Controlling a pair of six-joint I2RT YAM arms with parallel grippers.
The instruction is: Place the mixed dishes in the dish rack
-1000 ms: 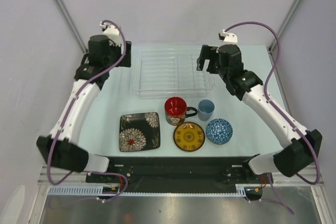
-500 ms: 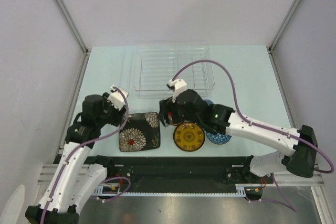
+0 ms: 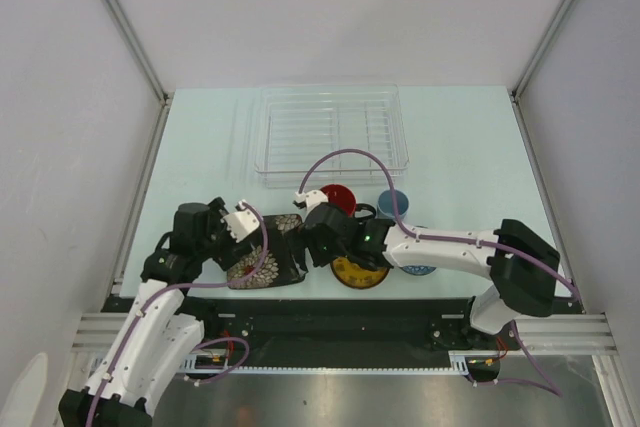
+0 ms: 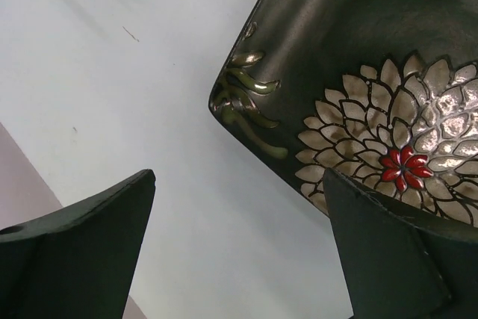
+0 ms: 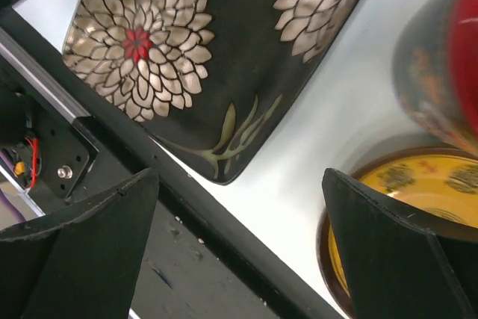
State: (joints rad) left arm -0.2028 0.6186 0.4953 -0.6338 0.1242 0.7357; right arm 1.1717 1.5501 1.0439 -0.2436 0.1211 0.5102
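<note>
Left gripper (image 4: 239, 184): you have its jaws spread wide and empty, low over the pale table (image 3: 470, 147) at the left side of the black square floral plate (image 4: 358, 87), by one of its corners; one finger overlaps the plate's rim in the wrist view, and you cannot tell whether they touch
Right gripper (image 5: 240, 177): your jaws are spread wide here too, gripping nothing, above the plate's near-right corner by the table's front edge
Black square floral plate: flat on the table near the front, between your two grippers
Yellow patterned saucer (image 5: 418, 192): flat, just right of the plate, partly under your right arm
Red mug (image 3: 338, 197): upright behind the saucer, black handle towards the cup
Small light-blue cup (image 3: 393, 203): upright, just right of the mug
Blue-white patterned bowl (image 3: 417, 270): right of the saucer, mostly hidden by your right arm
Dish rack (image 3: 330, 132): clear plastic, at the far middle of the table; all five dishes sit in front of it, outside it
</note>
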